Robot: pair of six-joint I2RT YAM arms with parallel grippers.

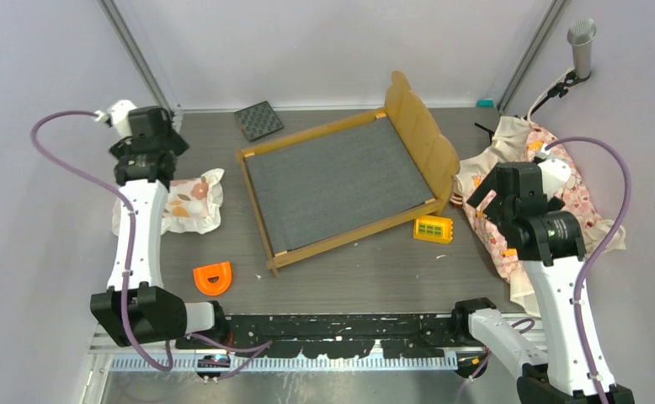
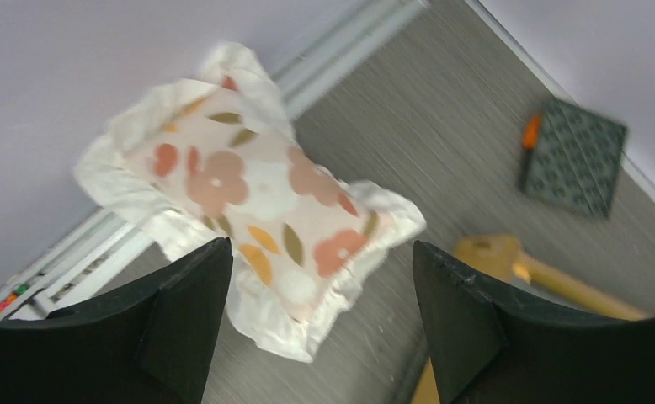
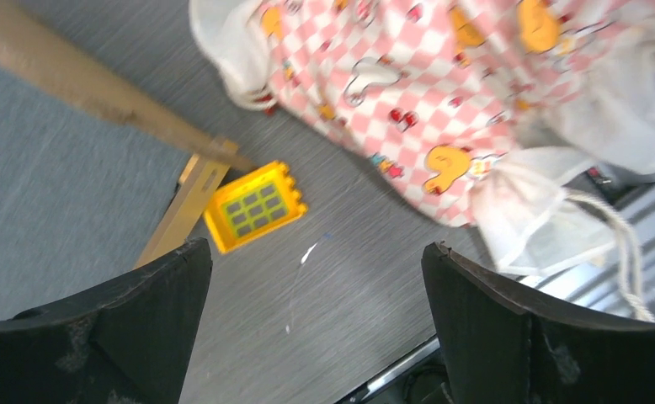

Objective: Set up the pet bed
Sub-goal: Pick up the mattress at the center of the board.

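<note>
White-ruffled floral fabric pillow (image 2: 257,202) is lying on the grey wood-grain desk (image 2: 442,118). Left tool (image 2: 320,252) is hovering over it, black fingers (image 2: 181,320) standing wide apart. Dark grey textured square tile (image 2: 575,157) is lying upper right. A corner of the tan wooden pet bed frame (image 2: 551,278) is showing lower right.

I am wearing white shells on left arm (image 1: 143,227) and right arm (image 1: 564,311), with black joints. My fingers (image 2: 181,320) are showing as black wedges. Purple cables (image 1: 629,198) are looping at nine and three o'clock.
</note>
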